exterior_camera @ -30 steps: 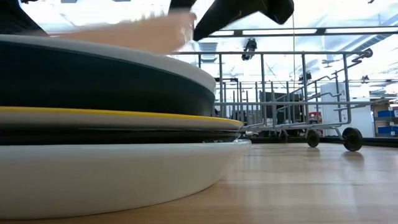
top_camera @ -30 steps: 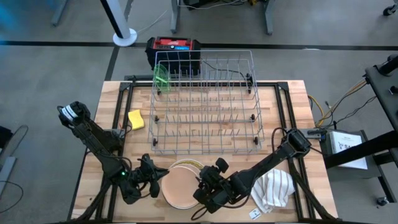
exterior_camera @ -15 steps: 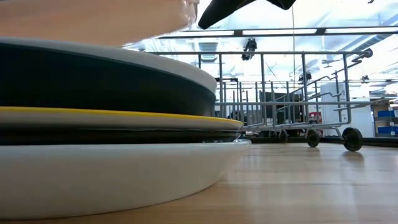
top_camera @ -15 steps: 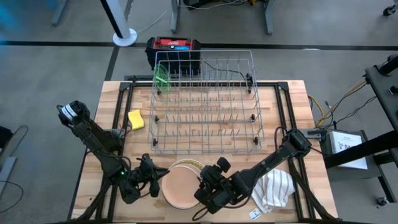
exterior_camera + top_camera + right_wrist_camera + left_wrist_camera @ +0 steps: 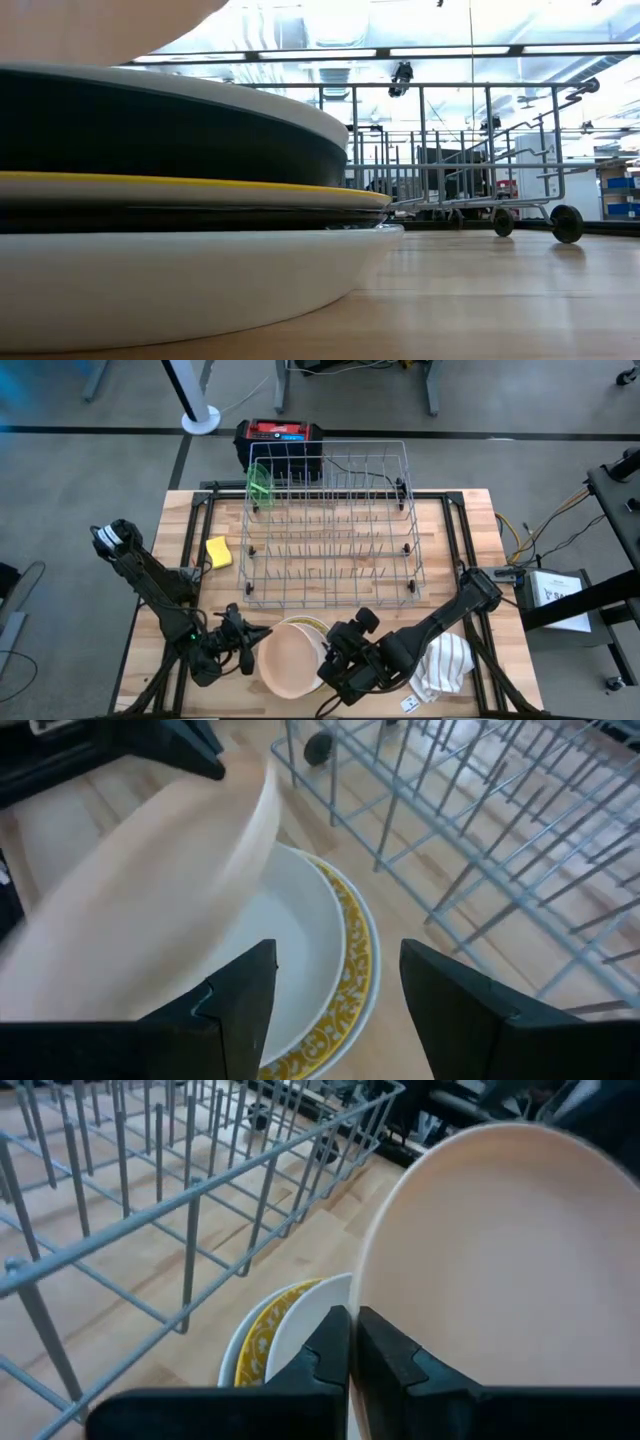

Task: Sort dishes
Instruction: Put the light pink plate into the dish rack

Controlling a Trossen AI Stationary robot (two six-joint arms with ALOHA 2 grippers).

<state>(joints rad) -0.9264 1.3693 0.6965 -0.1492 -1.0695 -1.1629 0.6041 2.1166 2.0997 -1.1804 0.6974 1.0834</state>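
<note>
A peach plate (image 5: 292, 660) hangs tilted over a stack of dishes (image 5: 180, 240) near the table's near edge. It also shows in the left wrist view (image 5: 500, 1250) and the right wrist view (image 5: 150, 890). The stack's top white dish (image 5: 295, 935) and yellow-rimmed plate (image 5: 352, 955) lie under it. My left gripper (image 5: 254, 648) is shut on the peach plate's left edge. My right gripper (image 5: 335, 660) is open at the plate's right side; I cannot tell whether it touches. A lime-green dish (image 5: 260, 485) stands in the rack's far left corner. My left gripper pinches the peach plate's rim (image 5: 362, 1295) at its left edge between its two fingers, coming level from the table's left. The plate is lifted clear of the stack and tilted, its hollow side up.
A wire dish rack (image 5: 330, 525) fills the table's middle and far part. A yellow sponge (image 5: 218, 552) lies left of it. A striped white towel (image 5: 440, 665) lies at the near right. A black and red box (image 5: 280, 440) stands behind the rack.
The peach plate has risen off the stack and tipped, held by my left gripper. My right gripper has gone up, away from the plate's right rim.
</note>
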